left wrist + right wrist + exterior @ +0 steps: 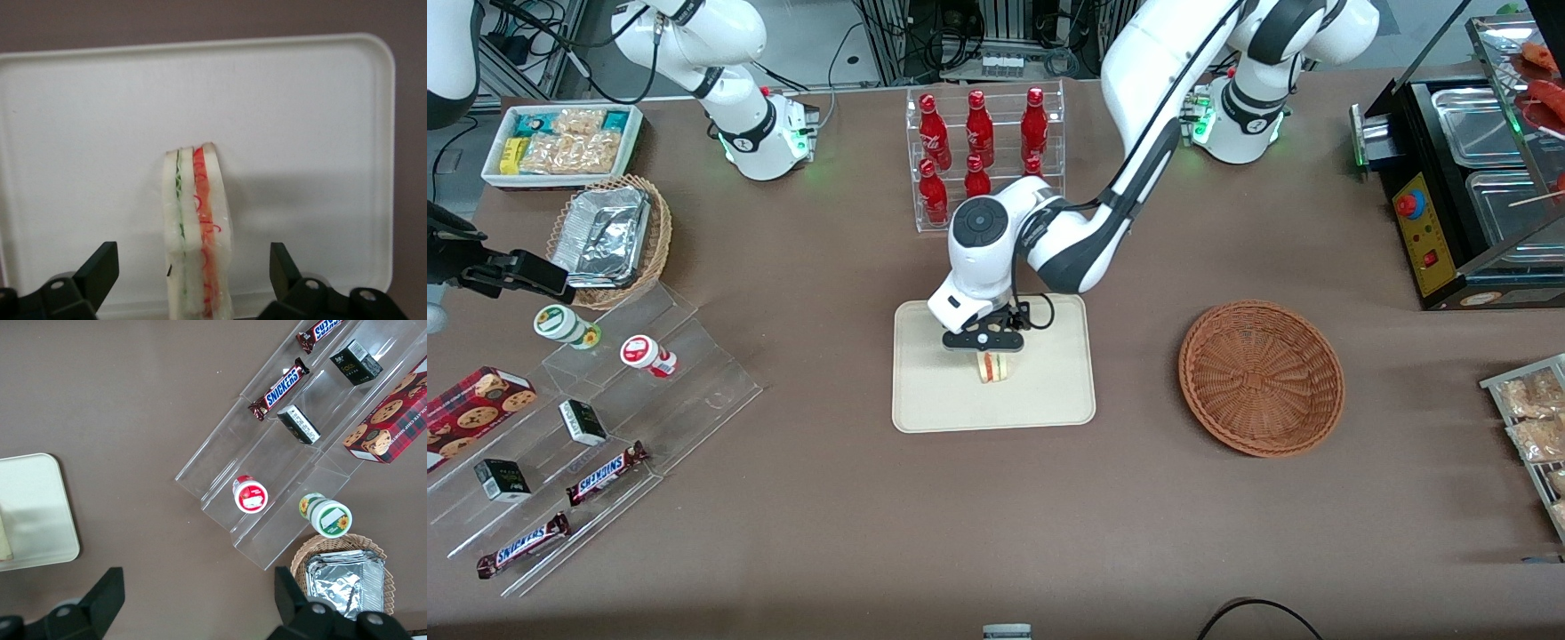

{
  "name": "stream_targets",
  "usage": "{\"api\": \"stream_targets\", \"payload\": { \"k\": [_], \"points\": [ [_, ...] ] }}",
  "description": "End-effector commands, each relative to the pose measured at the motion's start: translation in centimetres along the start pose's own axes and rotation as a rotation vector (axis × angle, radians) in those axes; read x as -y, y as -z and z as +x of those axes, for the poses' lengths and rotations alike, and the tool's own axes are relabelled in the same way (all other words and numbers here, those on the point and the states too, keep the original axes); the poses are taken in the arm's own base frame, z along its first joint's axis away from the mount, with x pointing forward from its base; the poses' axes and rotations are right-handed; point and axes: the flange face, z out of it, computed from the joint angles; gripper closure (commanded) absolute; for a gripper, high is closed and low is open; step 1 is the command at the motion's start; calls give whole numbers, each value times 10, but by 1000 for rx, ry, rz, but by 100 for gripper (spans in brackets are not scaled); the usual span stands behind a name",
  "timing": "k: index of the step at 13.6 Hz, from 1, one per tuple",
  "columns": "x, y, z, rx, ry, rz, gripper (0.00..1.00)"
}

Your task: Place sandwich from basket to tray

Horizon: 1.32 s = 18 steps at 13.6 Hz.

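Cream tray (1049,404) carries the sandwich (197,227), standing on edge directly beneath the gripper (985,342); fingers (99,267) spread apart, clear of both faces. Basket (1261,378) empty. Straight lift advised.

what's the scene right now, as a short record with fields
sandwich: standing on edge on the tray, wrapped in clear film
tray: flat on the table, holds only the sandwich
basket: empty, toward the working arm's end of the table
tool: just above the sandwich, fingers open and apart from it on either side
task state: sandwich on tray, released
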Motion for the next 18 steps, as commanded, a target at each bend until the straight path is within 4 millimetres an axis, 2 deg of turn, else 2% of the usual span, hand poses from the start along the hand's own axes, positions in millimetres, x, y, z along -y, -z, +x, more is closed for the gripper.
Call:
{"api": "stream_targets", "payload": {
  "k": [1, 4, 8, 12, 18],
  "points": [
    [22, 58, 17, -14, 57, -2, 0],
    [66, 117, 43, -18, 152, 9, 0],
    [147, 187, 72, 2, 262, 52, 0],
    [233, 241, 88, 32, 247, 86, 0],
    [355, 296, 94, 109, 153, 61, 0]
  ]
}}
